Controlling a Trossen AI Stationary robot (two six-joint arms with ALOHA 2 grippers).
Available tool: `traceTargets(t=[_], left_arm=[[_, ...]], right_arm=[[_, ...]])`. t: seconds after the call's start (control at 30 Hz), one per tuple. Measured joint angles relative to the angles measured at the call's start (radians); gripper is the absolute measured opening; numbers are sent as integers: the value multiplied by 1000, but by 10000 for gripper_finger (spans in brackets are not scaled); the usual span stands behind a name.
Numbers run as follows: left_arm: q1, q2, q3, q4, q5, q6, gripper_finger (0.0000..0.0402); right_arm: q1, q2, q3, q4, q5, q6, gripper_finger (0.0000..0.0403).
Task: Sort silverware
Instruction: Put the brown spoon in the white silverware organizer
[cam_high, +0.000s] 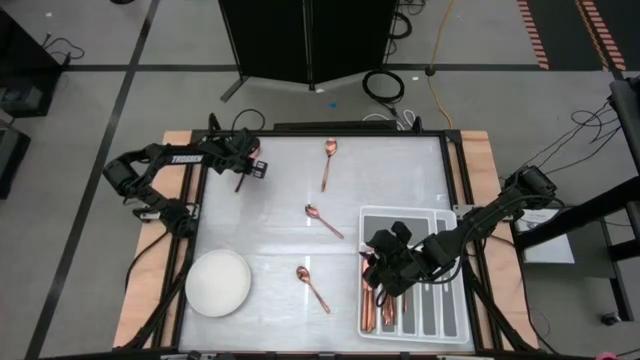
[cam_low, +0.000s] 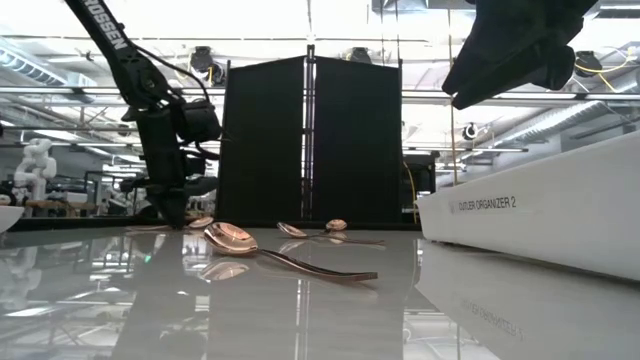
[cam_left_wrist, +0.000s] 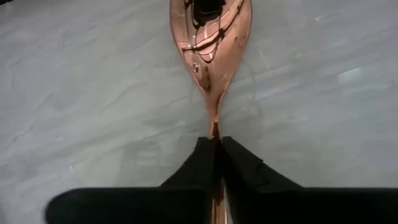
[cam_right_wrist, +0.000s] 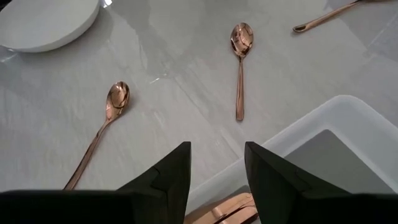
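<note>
The silverware is copper-coloured. One spoon (cam_left_wrist: 211, 43) lies at the table's far left, and my left gripper (cam_left_wrist: 216, 142) is shut on it, fingers slanting steeply down (cam_high: 243, 178). Three more spoons lie flat on the table: far middle (cam_high: 328, 160), centre (cam_high: 322, 220), near middle (cam_high: 312, 287). Several pieces lie in the left compartments (cam_high: 370, 305) of the grey divided tray (cam_high: 440, 215). My right gripper (cam_right_wrist: 214, 168) hovers open over the tray's left part (cam_high: 385, 262), touching nothing. My left gripper pinches the spoon's handle just behind the neck (cam_left_wrist: 214, 132) between its two fingers (cam_left_wrist: 242, 165). The fingers come from above, slanting down, and lie along the spoon. The spoon's bowl (cam_left_wrist: 211, 37) points away from the gripper and seems to rest on the table.
A white round bowl (cam_high: 218, 283) stands at the near left. The tray fills the near right corner, with its rightmost compartments (cam_high: 430, 300) bare. A black folding screen (cam_low: 310, 140) stands beyond the far edge.
</note>
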Motion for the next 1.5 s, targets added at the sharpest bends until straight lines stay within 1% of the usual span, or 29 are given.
traceTargets(t=[0.07, 0.17, 0.23, 0.4, 0.47, 0.53, 0.57, 0.67, 0.77, 0.9, 0.97, 1.0, 1.1, 1.23, 1.4, 1.47, 1.5], left_arm=[[0, -9, 0, -1, -4, 5, 9], [0, -31, -4, -15, -4, 5, 7], [-2, -51, -3, -25, 21, 5, 7], [-39, -122, 6, 22, 186, 3, 6], [-64, -150, 6, 63, 277, 3, 6], [-99, -172, 6, 131, 385, 4, 6], [-121, -180, 6, 166, 433, 3, 6], [-207, -187, 6, 304, 536, -3, 6], [-309, -188, 7, 449, 574, -3, 6], [-439, -188, 7, 643, 577, 0, 5], [-496, -188, 7, 741, 535, 0, 5], [-524, -188, 8, 783, 489, -1, 5], [-604, -189, 9, 854, 294, 18, 5], [-688, -188, 9, 831, 18, 101, 5], [-762, -187, 9, 779, -223, 127, 5], [-787, -176, 9, 780, -315, 138, 5], [-796, -173, 9, 779, -344, 139, 5]], right_arm=[[0, 0, 0, 0, 0, 0, 141], [0, 0, 0, 0, 0, 0, 141], [0, 0, 0, 0, 0, 0, 141], [-3, 0, 0, 8, 3, 0, 141], [-13, 0, 0, 27, 13, 1, 141], [-24, 0, 0, 50, 51, 19, 141], [-31, 0, 0, 60, 88, 45, 141], [-54, 0, 0, 70, 193, 170, 141], [-80, 9, 0, 84, 289, 258, 141], [-123, 20, 0, 99, 365, 286, 141], [-145, 20, 0, 126, 387, 287, 141], [-154, 20, 0, 152, 401, 277, 141], [-178, 20, 0, 280, 452, 168, 141], [-208, 19, 0, 475, 443, -62, 141], [-231, 19, 0, 684, 419, -365, 150], [-240, 19, 0, 746, 410, -443, 162], [-247, 19, 0, 767, 397, -471, 169]])
